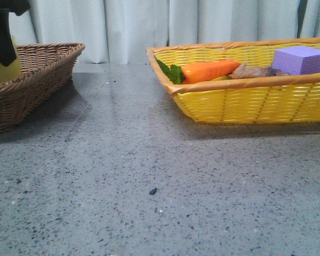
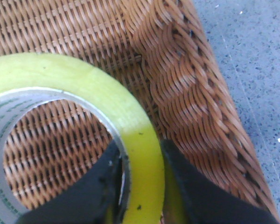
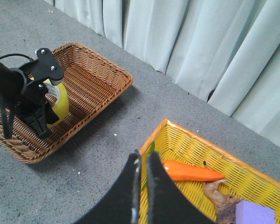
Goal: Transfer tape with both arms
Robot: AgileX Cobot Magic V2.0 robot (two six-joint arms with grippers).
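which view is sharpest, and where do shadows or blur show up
Right wrist view is sharpest overall, with a soft shadow beside the brown basket. Front view looks grainy, and dark shadow lies under the yellow basket. Left wrist view is blurred close up on the tape and the left claw.

You've got a grey speckled table (image 1: 149, 176) — brown wicker basket (image 1: 37, 80) left, yellow basket (image 1: 245, 101) right, well apart.

Bare tabletop (image 1: 149, 176) between baskets (image 1: 37, 80)
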